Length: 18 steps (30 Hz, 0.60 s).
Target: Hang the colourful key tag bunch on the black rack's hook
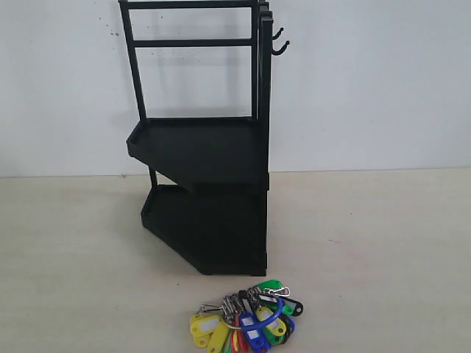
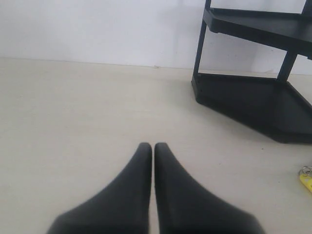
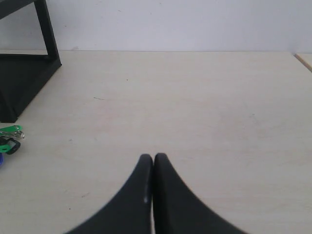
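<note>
Looking across, you have a pale matte table (image 1: pixel 383 243) meeting a plain white wall (image 1: pixel 383 81) at the far side; the black rack (image 1: pixel 199 184) stands centre, hook (image 1: pixel 280 48) upper right; the colourful key tag bunch (image 1: pixel 246 320) lies flat just near of the rack; left gripper (image 2: pixel 152 146) and right gripper (image 3: pixel 152 157) have jaws pressed together, empty.

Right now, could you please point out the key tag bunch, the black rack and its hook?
key tag bunch (image 1: pixel 246 323), exterior view, middle of the cluster.
black rack (image 1: pixel 202 151), exterior view, upper tray's front wall.
hook (image 1: pixel 281 48), exterior view, curve of the lower hook.
</note>
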Motion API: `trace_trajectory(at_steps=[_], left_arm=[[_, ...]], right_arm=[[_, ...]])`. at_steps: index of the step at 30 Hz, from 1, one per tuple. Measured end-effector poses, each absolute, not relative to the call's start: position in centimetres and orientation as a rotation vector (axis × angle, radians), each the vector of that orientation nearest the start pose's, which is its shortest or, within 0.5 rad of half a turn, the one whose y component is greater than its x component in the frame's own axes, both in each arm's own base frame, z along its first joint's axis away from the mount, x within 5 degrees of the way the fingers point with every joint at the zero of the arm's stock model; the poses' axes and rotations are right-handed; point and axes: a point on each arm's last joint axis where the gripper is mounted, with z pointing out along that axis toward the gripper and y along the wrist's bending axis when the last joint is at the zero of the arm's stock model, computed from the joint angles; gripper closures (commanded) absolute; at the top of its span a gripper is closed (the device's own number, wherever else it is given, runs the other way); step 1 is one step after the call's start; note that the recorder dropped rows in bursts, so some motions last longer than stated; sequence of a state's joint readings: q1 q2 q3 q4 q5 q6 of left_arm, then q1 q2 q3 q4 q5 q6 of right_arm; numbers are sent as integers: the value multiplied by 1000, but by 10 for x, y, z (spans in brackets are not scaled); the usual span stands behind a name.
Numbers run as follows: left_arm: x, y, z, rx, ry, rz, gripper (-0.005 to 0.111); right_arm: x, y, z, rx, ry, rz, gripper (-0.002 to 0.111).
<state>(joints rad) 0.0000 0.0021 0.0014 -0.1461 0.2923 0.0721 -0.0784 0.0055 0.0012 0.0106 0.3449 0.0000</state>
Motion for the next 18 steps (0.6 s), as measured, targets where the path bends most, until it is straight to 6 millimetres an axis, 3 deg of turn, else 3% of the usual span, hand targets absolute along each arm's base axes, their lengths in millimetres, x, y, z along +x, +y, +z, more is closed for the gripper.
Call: trace_trajectory(at_steps=[9,18], left_arm=[[55,-4,186,-30,1777,-86,102],[55,-4,186,-30,1777,-86,102]], right_arm=[[54,-4,185,65,1796,-61,108],[56,-4,219,40,1414,-82,108]])
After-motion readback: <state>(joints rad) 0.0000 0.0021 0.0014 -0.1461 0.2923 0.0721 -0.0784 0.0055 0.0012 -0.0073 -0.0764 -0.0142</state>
